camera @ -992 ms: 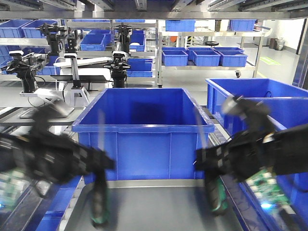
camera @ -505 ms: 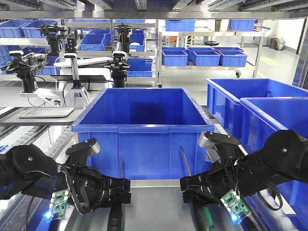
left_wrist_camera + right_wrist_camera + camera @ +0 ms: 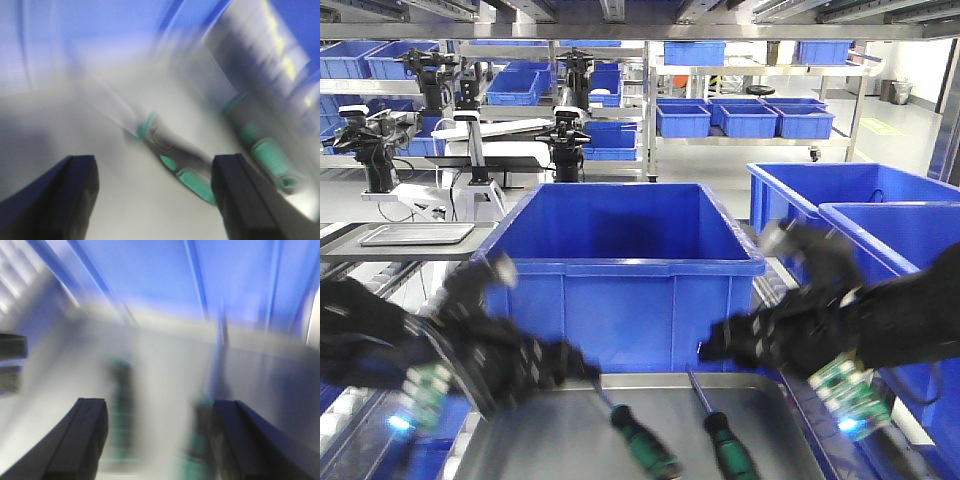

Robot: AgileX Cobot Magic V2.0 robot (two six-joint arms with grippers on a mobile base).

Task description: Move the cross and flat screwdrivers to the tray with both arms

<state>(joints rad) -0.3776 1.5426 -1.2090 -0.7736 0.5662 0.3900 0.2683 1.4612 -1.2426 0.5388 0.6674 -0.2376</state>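
Two screwdrivers [image 3: 670, 430], handles cut off below.

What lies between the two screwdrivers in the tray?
Only bare tray floor separates the left screwdriver and the right screwdriver; the front-facing view shows it.

Big deep blue bin [image 3: 618, 262] is sitting dead centre, open top, nothing visible inside from this angle. Two more blue bins [image 3: 865, 225] are standing to its right, one in front of the other, touching or nearly so. Small metal tray [image 3: 415, 234] is lying flat on the grey surface at left. Behind it, other robot stations [image 3: 470, 150] with black arms are standing idle. Background shelving racks [image 3: 750, 75] are holding rows of smaller blue bins [image 3: 745, 118]. Grey floor [image 3: 705, 170] is showing between the racks. Wrist views are motion-blurred.
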